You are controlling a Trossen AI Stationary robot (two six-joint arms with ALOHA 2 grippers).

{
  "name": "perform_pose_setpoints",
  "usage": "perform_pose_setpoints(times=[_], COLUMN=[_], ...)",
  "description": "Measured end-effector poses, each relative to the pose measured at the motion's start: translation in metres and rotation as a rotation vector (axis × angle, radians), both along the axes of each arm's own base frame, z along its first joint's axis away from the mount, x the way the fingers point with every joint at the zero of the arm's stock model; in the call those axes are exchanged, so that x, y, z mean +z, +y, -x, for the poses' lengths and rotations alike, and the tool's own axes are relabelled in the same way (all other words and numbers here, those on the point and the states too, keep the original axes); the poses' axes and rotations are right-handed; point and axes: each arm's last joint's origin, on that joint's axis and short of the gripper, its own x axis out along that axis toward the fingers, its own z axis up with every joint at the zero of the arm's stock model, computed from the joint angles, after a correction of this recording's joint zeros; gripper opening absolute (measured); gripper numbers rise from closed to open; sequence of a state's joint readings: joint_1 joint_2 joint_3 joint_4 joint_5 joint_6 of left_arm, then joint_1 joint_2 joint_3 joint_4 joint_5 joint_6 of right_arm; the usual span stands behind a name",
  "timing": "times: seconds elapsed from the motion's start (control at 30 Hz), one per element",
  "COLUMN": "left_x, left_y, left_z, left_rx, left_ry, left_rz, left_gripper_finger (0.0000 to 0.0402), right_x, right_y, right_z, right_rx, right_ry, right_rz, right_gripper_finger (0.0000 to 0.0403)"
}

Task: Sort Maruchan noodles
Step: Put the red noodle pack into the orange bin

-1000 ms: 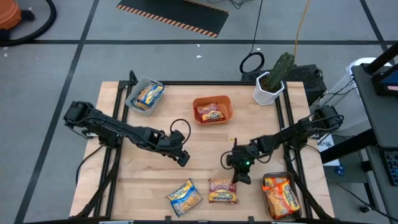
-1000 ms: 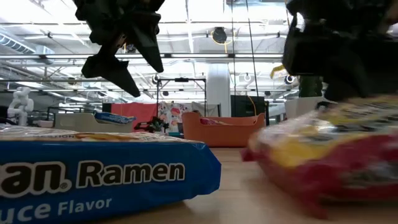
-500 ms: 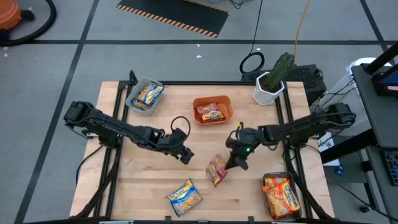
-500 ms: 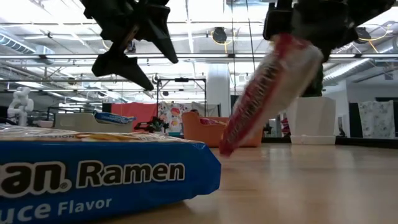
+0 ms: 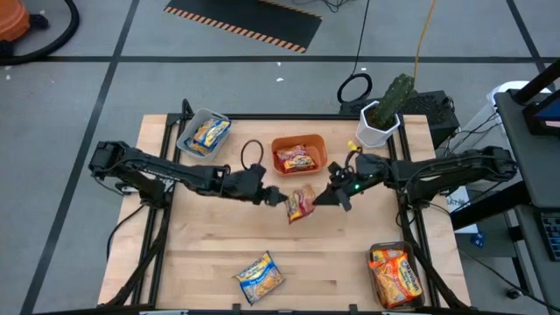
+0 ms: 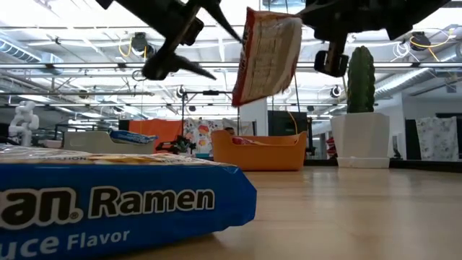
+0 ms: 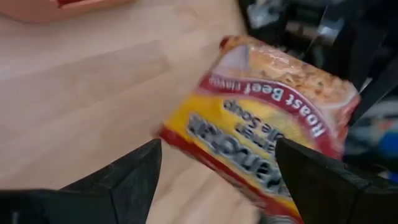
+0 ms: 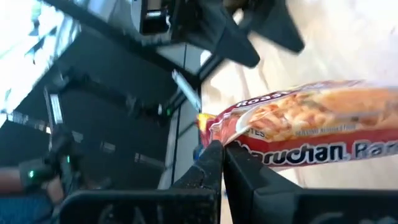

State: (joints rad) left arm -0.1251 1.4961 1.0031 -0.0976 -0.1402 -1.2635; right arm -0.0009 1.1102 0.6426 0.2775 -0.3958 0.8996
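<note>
A red-and-yellow Maruchan packet [image 5: 300, 203] hangs in the air just in front of the orange bin [image 5: 319, 162], which holds another red packet [image 5: 296, 158]. My right gripper [image 5: 321, 198] is shut on the hanging packet from its right side. My left gripper [image 5: 275, 198] is open, just left of the packet, with its fingers [image 7: 134, 177] spread toward the packet's face [image 7: 267, 124] and no touch that I can see. A yellow-blue packet [image 5: 259, 276] lies flat on the table near the front edge. My right gripper pinches the red packet's edge [image 8: 216, 138] between its two shut fingers, which come from the table's right side. The packet is lifted clear of the table and hangs nearly upright in the low view [image 6: 267, 54].
A grey bin [image 5: 188, 140] at the far left holds a yellow-blue packet. A clear bin [image 5: 378, 282] at the near right holds an orange packet. A cactus in a white pot [image 5: 380, 122] stands at the far right corner. Bare wood lies between the arms and the front edge.
My right gripper has lifted the red packet off the table near the front edge and carried it up and toward the far edge, to the orange bin; the packet has swung from flat to hanging upright. My left gripper has moved right and toward the far edge, up to the packet.
</note>
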Motion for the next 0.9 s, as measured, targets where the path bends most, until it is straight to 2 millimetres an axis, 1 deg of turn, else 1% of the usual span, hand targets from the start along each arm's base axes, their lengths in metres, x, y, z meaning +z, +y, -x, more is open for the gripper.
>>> perform_pose_setpoints(times=[0.13, 0.3, 0.47, 0.6, 0.8, 0.9], left_x=[0.015, 0.031, 0.031, 0.032, 0.044, 0.046], left_y=[0.011, 0.024, 0.037, 0.046, 0.059, 0.065], left_z=[-0.006, -0.008, -0.008, -0.008, -0.010, -0.010], left_rx=[0.061, 0.114, 0.094, 0.067, 0.095, 0.116], left_ry=[-0.146, -0.284, -0.279, -0.290, -0.415, -0.446], left_rz=[0.107, 0.202, 0.248, 0.271, 0.311, 0.325], left_gripper_finger=[0.0317, 0.0317, 0.0317, 0.0317, 0.0317, 0.0317], right_x=[0.012, 0.024, 0.033, 0.039, 0.047, 0.050], right_y=[-0.006, -0.013, -0.021, -0.025, -0.027, -0.028], right_z=[0.007, 0.016, 0.024, 0.029, 0.034, 0.034], right_rx=[-0.098, -0.196, -0.236, -0.306, -0.390, -0.405], right_ry=[-0.054, -0.119, -0.168, -0.202, -0.262, -0.295], right_rz=[0.008, 0.045, 0.065, 0.086, 0.129, 0.129], right_gripper_finger=[0.0000, 0.0000, 0.0000, 0.0000, 0.0000, 0.0000])
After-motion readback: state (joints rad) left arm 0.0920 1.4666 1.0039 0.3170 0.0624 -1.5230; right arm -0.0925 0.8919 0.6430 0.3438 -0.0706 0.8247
